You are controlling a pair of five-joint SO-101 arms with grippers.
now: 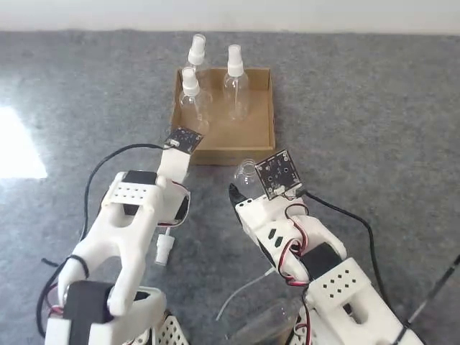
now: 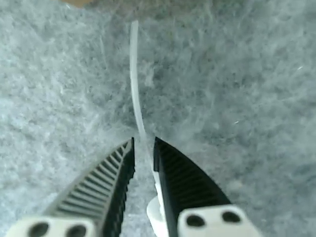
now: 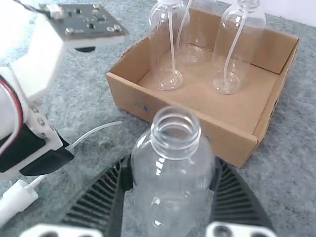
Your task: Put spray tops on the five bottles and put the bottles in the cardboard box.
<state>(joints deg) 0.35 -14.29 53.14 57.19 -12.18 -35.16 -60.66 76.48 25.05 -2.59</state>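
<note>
One uncapped bottle [image 3: 170, 148] — right hand [image 3: 171, 170]

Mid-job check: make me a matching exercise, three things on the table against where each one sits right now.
Things:
1. open bottle
2. loose spray top
3. capped bottles

Places:
A. standing in the cardboard box
B. held in the right gripper
C. its tube between the left gripper's open fingers

Pairs: 1-B, 2-C, 3-A
</note>
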